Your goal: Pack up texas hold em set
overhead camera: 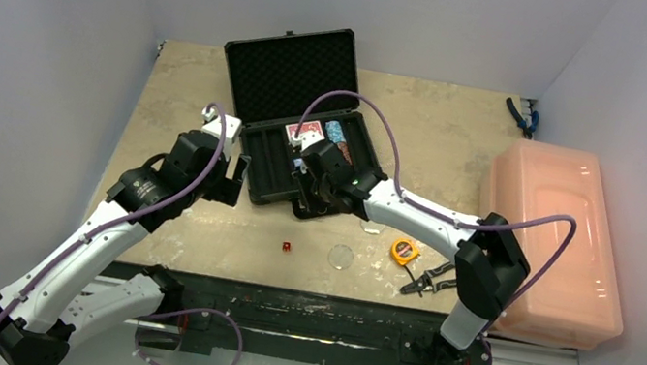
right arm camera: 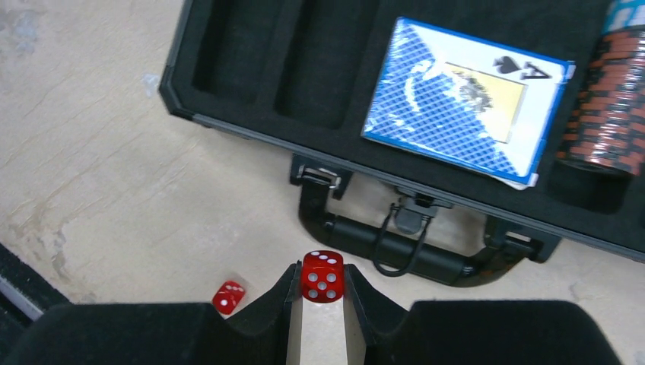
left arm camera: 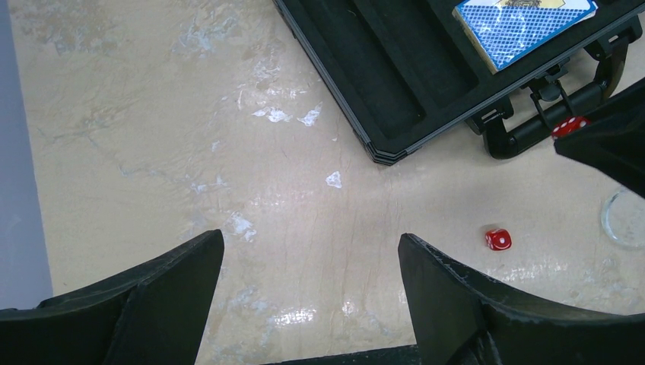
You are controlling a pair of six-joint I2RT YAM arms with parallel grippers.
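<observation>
Spanning the view, table [overhead camera: 195, 103]: a beige, scuffed top that carried everything below.
Pink bin [overhead camera: 556, 239]: a translucent tub, upside down at the right edge, well apart from the case.
Briefcase [overhead camera: 290, 69]: black and open at the far middle of the table. Its foam-lined lid stood upright at the back. Its slotted tray lay flat, with the handle [right arm camera: 395, 255] facing the arms.
Left gripper [left arm camera: 308, 251]: hovered over bare table just beside the near left corner of the case, its fingers spread wide around nothing.
Right gripper [right arm camera: 319, 295]: hung in front of the handle, its fingers pinching a red die [right arm camera: 322, 277] above the tabletop.
Blue deck [right arm camera: 468, 99]: lay flat in the tray with an ace of spades showing on its box.
Red deck [overhead camera: 305, 131]: sat in the tray farther back.
Chip stack [right arm camera: 608, 114]: red-and-black chips lay in a slot just beside the blue deck.
Tape measure [overhead camera: 404, 250]: orange-yellow, on the table right of the case.
Pliers [overhead camera: 427, 279]: black-handled, near the tape measure.
Clear disc [overhead camera: 341, 257]: lay flat on the table, near side of the case.
Second red die [overhead camera: 286, 247]: loose on the table, left of the disc.
</observation>
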